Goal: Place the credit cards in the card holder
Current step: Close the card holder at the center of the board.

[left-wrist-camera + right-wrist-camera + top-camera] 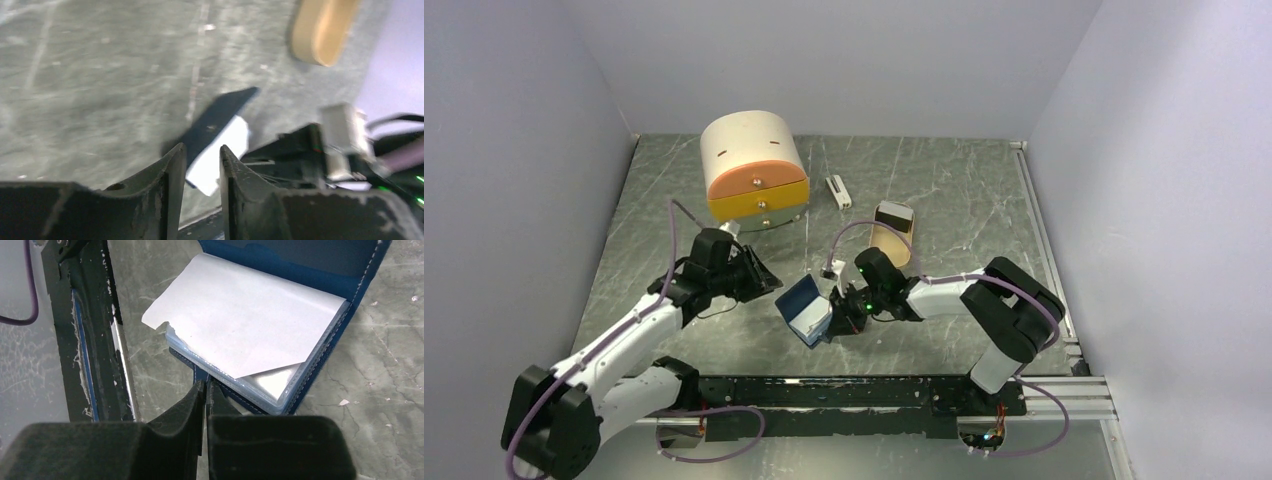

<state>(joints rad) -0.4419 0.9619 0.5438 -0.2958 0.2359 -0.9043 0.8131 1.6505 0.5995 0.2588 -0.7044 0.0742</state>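
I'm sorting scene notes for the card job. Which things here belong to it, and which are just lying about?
Belongs to the job: card holder, open; white sheet of paper lying in it; right gripper pinching its edge; left gripper, open, nearby.
Lying about: wooden drawer box; small white bar; tan tin.

No legible text or markings anywhere
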